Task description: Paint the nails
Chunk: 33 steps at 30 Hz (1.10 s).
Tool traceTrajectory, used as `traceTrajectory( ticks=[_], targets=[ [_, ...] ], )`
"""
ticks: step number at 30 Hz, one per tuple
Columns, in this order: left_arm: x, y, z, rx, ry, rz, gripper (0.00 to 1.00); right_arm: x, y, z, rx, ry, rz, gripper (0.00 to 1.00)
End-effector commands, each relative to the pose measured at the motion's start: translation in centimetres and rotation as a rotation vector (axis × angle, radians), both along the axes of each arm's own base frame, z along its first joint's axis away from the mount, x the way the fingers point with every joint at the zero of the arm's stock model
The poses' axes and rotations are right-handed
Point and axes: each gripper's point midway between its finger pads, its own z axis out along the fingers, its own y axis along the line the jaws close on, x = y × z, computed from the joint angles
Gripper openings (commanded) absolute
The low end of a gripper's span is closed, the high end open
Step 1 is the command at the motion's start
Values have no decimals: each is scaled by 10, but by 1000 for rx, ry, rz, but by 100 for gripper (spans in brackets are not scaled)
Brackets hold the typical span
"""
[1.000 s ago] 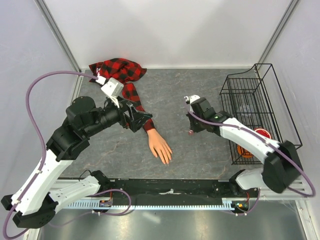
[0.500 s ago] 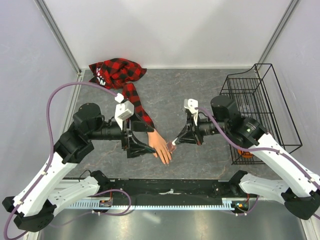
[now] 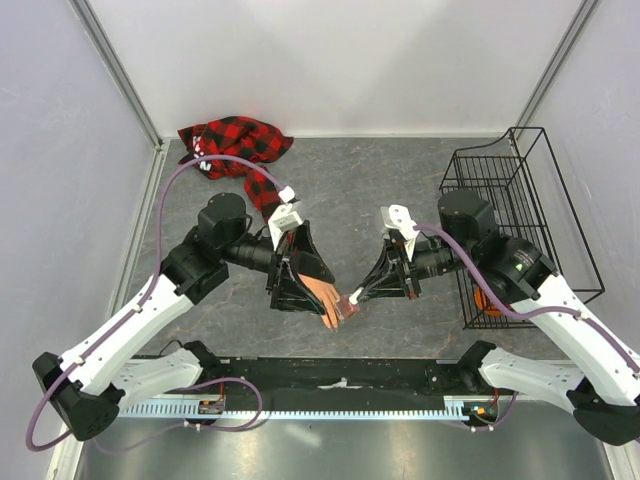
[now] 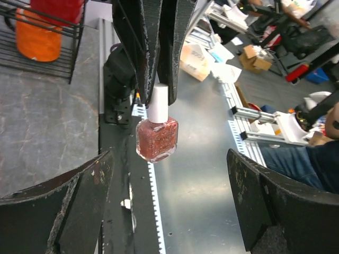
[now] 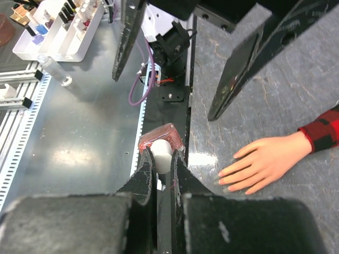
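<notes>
Carefully now: treat this as a handover of the nail polish bottle (image 4: pixel 157 138), judging by the layout. Note the right claw (image 5: pixel 161 159) pinched together on the white cap (image 4: pixel 158 103), with the reddish, glittery glass hanging free in the air just off the fingertips of the mannequin hand (image 5: pixel 265 161). Note also the left claw (image 4: pixel 169 159), spread wide and holding nothing, poised above the mannequin hand and facing the bottle, with one finger (image 4: pixel 58 211) on each flank of the glass and neither touching it.

Look for the nails (image 5: pixel 222 173) at the fingertips of that mannequin hand, lying palm down on the tabletop (image 5: pixel 296 95) at the end of the plaid sleeve (image 5: pixel 323 132); too small to tell whether painted.

To do the step well, probably:
- Bring the left claw forward until its pads bracket the glass body, not the cap.
- Hold the bottle upright and centred between them.
- Close squarely on the flat sides before loosening anything on the right.
- Then steady the glass and turn only the cap.
- Avoid dipping toward the mannequin hand while aligning.
- Avoid a skewed pinch on smooth glass, likely to slip or tip.
- Leave the wire basket (image 3: pixel 520 200), well apart from the mannequin hand on the right arm's side, out of the path.
</notes>
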Motion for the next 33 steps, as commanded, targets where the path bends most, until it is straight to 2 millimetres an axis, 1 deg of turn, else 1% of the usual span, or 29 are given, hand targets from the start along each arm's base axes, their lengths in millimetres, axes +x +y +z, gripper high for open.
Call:
traceTrajectory(
  ticks=[1,8,12,20,30,33],
  targets=[
    [-14,-1,19,-76,34,-116,92,-10,0,36,91,-101,71,0],
    [-13,-9,4,-32,104,-149,87,-7,4,44,109,-130,86,0],
    [-14,-10,4,-32,119,-162,85,-4,7,43,104,-132,89,0],
    [-25,-14,4,-32,133,-233,79,6,13,41,92,-153,73,0],
    [-25,-15,4,-31,135,-241,68,16,15,43,85,-182,45,0],
    [-24,-16,4,-28,142,-243,63,17,16,42,80,-180,45,0]
  ],
)
